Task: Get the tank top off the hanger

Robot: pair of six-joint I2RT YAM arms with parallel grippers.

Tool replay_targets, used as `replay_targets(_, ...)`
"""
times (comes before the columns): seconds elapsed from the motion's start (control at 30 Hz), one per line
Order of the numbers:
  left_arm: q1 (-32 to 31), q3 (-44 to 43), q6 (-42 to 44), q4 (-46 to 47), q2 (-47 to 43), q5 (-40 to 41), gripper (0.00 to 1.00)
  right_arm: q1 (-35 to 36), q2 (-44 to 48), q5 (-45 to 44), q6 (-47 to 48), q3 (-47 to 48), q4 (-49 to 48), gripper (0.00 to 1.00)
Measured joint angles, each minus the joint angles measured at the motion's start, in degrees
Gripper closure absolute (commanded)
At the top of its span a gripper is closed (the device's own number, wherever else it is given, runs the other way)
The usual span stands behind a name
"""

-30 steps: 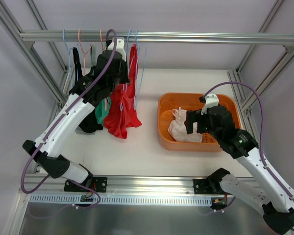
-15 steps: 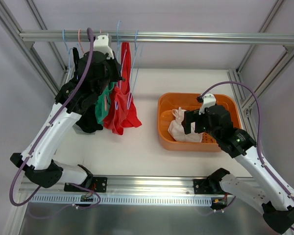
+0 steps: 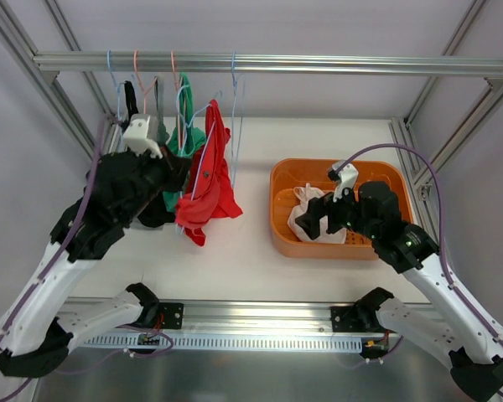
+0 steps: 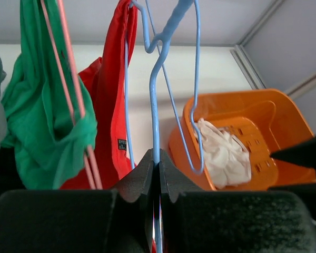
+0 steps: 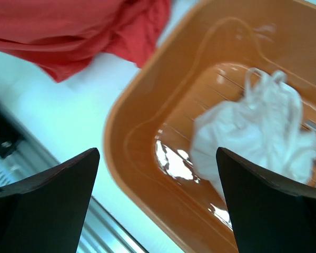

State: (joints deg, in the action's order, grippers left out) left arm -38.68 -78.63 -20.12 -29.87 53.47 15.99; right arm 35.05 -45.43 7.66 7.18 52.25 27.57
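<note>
A red tank top (image 3: 208, 191) hangs bunched on a blue wire hanger (image 3: 203, 159) below the top rail. My left gripper (image 3: 181, 171) is shut on that hanger's wire. In the left wrist view the jaws (image 4: 157, 163) pinch the blue hanger (image 4: 155, 105), with the red tank top (image 4: 113, 105) just left of it. I cannot tell whether the hook is on the rail. My right gripper (image 3: 315, 216) is open and empty over the near-left part of the orange basket (image 3: 277, 228). In the right wrist view, the right gripper (image 5: 157, 174) looks down on the basket's rim.
The orange basket (image 5: 126, 158) holds a crumpled white garment (image 5: 258, 132). A green garment (image 4: 37, 121) on a pink hanger (image 4: 73, 95) and a black garment (image 3: 155, 213) hang at the left of the rail (image 3: 318, 64). Frame posts stand at both sides.
My left arm has pulled back toward the near side, holding the blue hanger; the red top has swung and tilted with it. My right gripper has shifted slightly left over the basket.
</note>
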Motion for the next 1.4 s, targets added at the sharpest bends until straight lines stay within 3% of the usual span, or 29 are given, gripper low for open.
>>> replay_targets(0.17,0.0,9.5,-2.7,-2.6,-13.5,-5.2,1.0,0.0,0.6,11.4,-0.1,-2.0,-6.1,0.01)
replay_targets(0.37,0.0,18.3,-6.3,-10.2,-21.3,-8.9,1.0,4.0,-2.3,20.2,-1.7,-5.5,-15.8,0.08)
replay_targets(0.5,0.0,23.6,-8.0,-14.8,-21.8,-16.2,1.0,12.4,-7.6,18.4,-2.3,-6.2,-22.8,0.16)
replay_targets(0.67,0.0,25.6,-9.6,-17.5,-23.6,-25.5,1.0,17.9,-14.1,12.2,-4.4,-7.1,-32.3,0.28)
replay_targets(0.97,0.0,25.6,-10.7,-19.4,-27.9,-32.9,1.0,18.3,-25.3,4.7,-7.9,-8.0,-41.9,0.44)
replay_targets(1.1,0.0,25.3,-10.8,-20.3,-29.1,-34.8,1.0,18.4,-28.5,4.1,-8.0,-7.2,-43.3,0.57)
replay_targets(1.4,0.0,23.1,-10.8,-20.7,-29.9,-35.5,1.0,18.4,-30.6,3.7,-8.0,-6.3,-43.8,0.58)
